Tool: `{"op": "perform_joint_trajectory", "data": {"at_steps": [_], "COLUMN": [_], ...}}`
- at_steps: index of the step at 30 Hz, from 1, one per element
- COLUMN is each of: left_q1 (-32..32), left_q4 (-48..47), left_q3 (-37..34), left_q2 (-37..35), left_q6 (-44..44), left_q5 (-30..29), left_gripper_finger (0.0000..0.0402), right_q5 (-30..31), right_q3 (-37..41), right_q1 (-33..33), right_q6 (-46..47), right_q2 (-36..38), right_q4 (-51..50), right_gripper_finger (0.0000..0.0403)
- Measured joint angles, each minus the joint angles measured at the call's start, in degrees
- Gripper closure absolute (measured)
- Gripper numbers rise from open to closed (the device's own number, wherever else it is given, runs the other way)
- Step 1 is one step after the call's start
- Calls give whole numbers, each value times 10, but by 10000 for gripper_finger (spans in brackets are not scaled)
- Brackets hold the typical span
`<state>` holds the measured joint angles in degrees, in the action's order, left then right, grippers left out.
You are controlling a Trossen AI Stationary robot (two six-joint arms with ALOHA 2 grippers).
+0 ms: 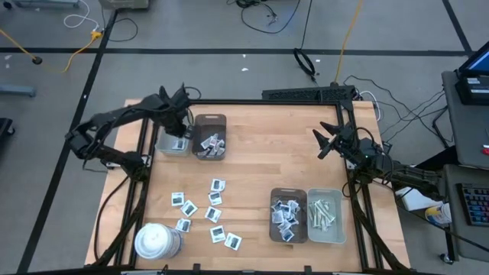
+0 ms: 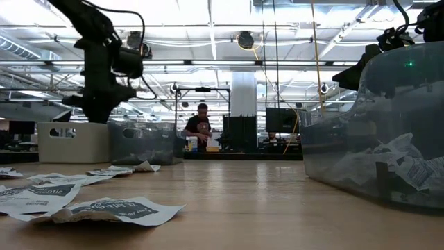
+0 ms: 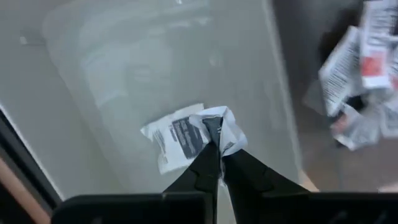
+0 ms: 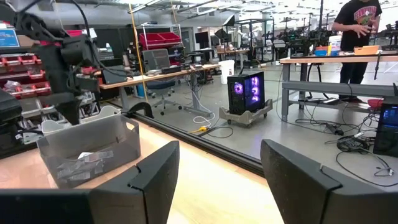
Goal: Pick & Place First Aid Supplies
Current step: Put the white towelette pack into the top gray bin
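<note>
Left hand pinched tight on one white packet, right over the pale tray at the far left of the worktop. Packet crumpled where the fingertips bite it, hanging well above the tray floor. Almost in, not let go yet.

Right hand about half open, holding nothing, parked up in the air at the right side, well away from the trays.

More packets lying loose on the wood, near the big white cylinder. Others piled in the dark tray just beside the pale one.

Could go wrong: packet sticking to a fingertip when the hand lets go, because of the crumpled paper. Could also flutter sideways into the dark tray next door, being so light. Best dropped low.
</note>
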<state>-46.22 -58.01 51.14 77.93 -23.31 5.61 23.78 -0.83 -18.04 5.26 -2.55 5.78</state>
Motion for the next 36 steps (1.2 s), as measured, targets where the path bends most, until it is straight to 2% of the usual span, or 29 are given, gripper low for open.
{"op": "perform_joint_trajectory", "data": {"at_steps": [6,16,20,25,36], "left_q1": [0,0,0,0,4], "left_q4": [39,52,52,45,15], "left_q3": [-46,-55,-55,-44,34], "left_q2": [0,0,0,0,-4], "left_q6": [-40,-40,-49,-41,27], "left_q5": [-45,-32,-30,-31,-27], "left_gripper_finger": [350,225,194,184,183], "right_q5": [0,0,0,0,0], "right_q3": [0,0,0,0,0], "right_q1": [0,0,0,0,0], "right_q6": [0,0,0,0,0], "right_q2": [0,0,0,0,0], "right_q4": [0,0,0,0,0], "right_gripper_finger": [183,183,182,182,182]}}
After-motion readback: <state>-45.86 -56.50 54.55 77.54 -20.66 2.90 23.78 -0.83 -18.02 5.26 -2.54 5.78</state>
